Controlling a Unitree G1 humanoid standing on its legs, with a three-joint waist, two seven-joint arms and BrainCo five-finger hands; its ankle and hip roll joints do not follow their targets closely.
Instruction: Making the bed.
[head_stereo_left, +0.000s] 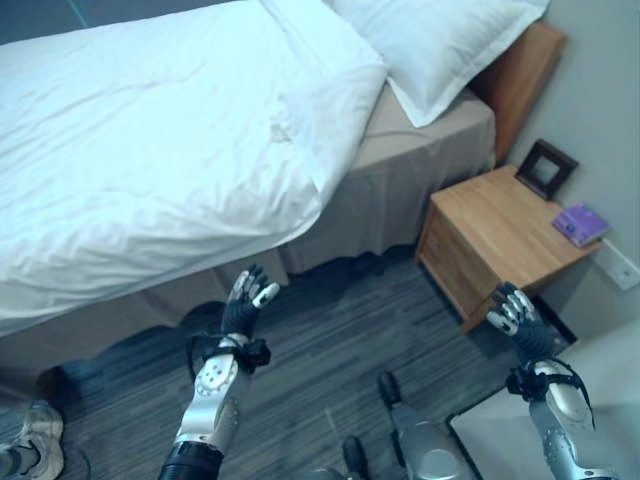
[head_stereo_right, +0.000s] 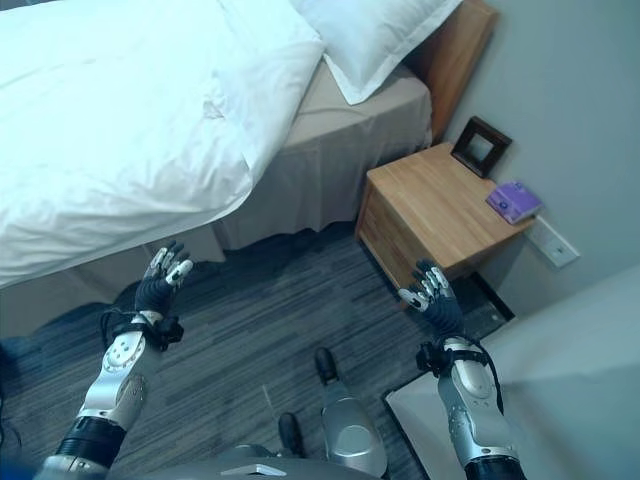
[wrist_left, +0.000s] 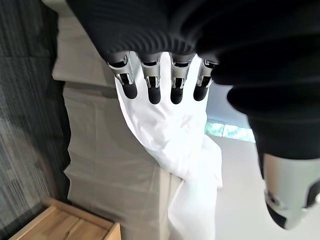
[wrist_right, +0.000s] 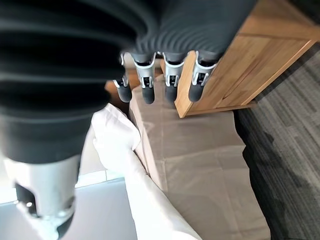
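Bed (head_stereo_left: 400, 140) w/ beige skirt sits on dark striped floor (head_stereo_left: 330, 350). White duvet (head_stereo_left: 150, 140) spread over most of it, edge hanging over the near side, corner folded back nr the head. White pillow (head_stereo_left: 440, 40) up at the wooden headboard (head_stereo_left: 525, 75). Beside bed: wooden nightstand (head_stereo_left: 490, 240) w/ dark picture frame (head_stereo_left: 546, 168) & small purple box (head_stereo_left: 581, 223) on top.

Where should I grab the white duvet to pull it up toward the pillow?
Probably at the duvet's turned-back corner near the pillow. It hangs over the mattress side, a free edge to pinch from the aisle. The left hand is nearer; the right hand is by the nightstand. Both are open.
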